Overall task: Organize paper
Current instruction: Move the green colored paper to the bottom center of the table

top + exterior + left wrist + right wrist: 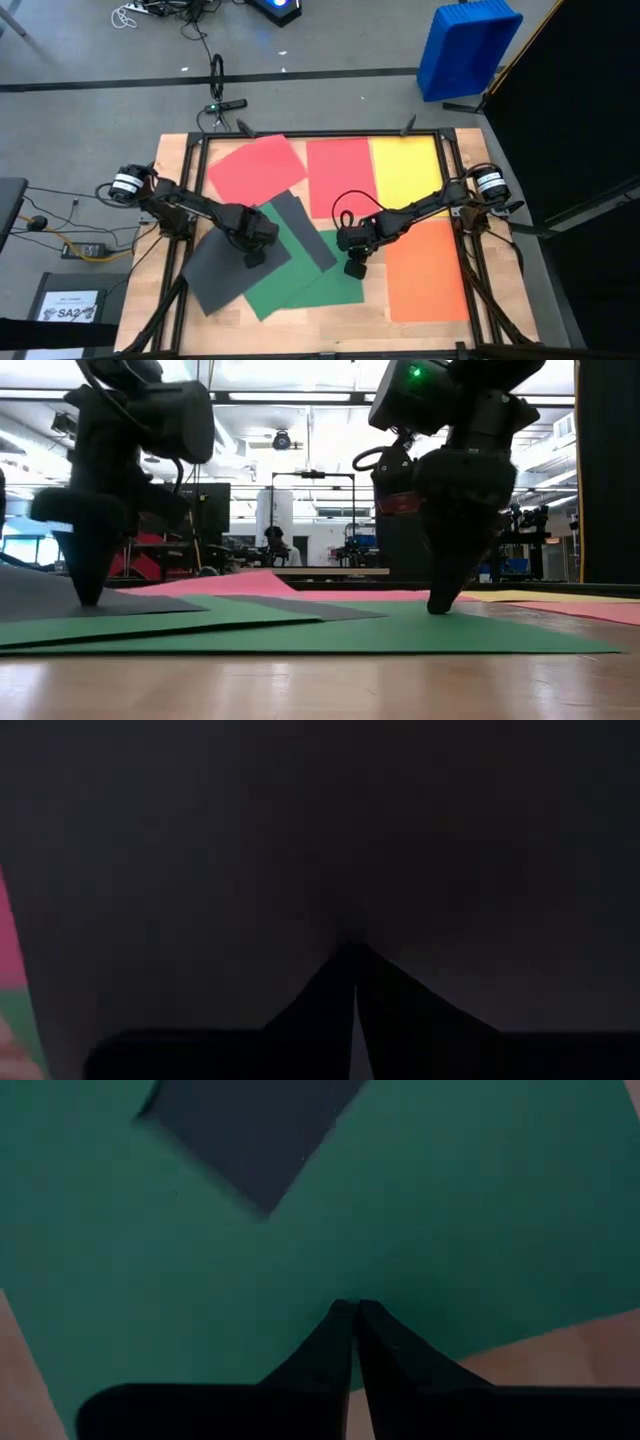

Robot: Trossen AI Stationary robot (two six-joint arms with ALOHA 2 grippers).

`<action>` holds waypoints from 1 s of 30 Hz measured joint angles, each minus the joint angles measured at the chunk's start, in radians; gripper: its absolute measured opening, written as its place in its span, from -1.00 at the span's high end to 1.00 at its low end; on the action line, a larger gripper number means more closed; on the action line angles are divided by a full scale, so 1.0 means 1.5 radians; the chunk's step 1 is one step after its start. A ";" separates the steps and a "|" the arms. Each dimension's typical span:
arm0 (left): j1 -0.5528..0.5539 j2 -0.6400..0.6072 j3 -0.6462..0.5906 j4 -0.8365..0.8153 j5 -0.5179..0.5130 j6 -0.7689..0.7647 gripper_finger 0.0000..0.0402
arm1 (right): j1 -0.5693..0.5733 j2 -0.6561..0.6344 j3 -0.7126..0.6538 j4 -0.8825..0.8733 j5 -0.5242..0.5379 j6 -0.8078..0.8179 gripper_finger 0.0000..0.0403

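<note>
A: Where do the coloured matte rectangular sheets lie?

B: All on the wooden table (330, 325). At the far side, a red sheet (256, 167), a second red sheet (342, 176) and a yellow sheet (408, 170) in a row; an orange sheet (427, 268) sits nearer, on the right. 2 dark grey sheets (228, 265) overlap 2 green sheets (310, 280) in the middle.

A: And the grippers?

B: The left gripper (254, 258) presses its tips on a dark grey sheet, fingers closed together, pinching nothing. The right gripper (354, 268) touches the green paper, fingers likewise closed and empty.
</note>
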 joint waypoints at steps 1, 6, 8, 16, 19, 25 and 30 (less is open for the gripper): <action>0.009 0.000 0.000 -0.006 -0.008 -0.005 1.00 | 0.002 0.000 0.000 0.000 -0.003 0.000 1.00; 0.038 0.001 -0.001 -0.032 -0.026 -0.024 1.00 | 0.014 0.000 0.000 -0.001 -0.008 -0.001 1.00; 0.045 0.002 -0.002 -0.041 -0.031 -0.030 1.00 | 0.019 0.000 0.000 -0.001 -0.024 -0.009 1.00; 0.079 0.002 -0.002 -0.048 -0.063 -0.042 1.00 | 0.026 0.001 -0.001 -0.003 -0.072 -0.066 1.00; 0.086 0.002 -0.002 -0.048 -0.065 -0.048 1.00 | 0.026 0.001 -0.001 -0.004 -0.085 -0.087 1.00; 0.071 -0.003 -0.002 -0.052 -0.010 -0.067 1.00 | 0.025 0.002 -0.001 -0.012 -0.101 -0.130 1.00; 0.055 -0.021 0.023 -0.095 -0.001 -0.082 1.00 | 0.022 0.001 -0.001 -0.032 -0.113 -0.174 1.00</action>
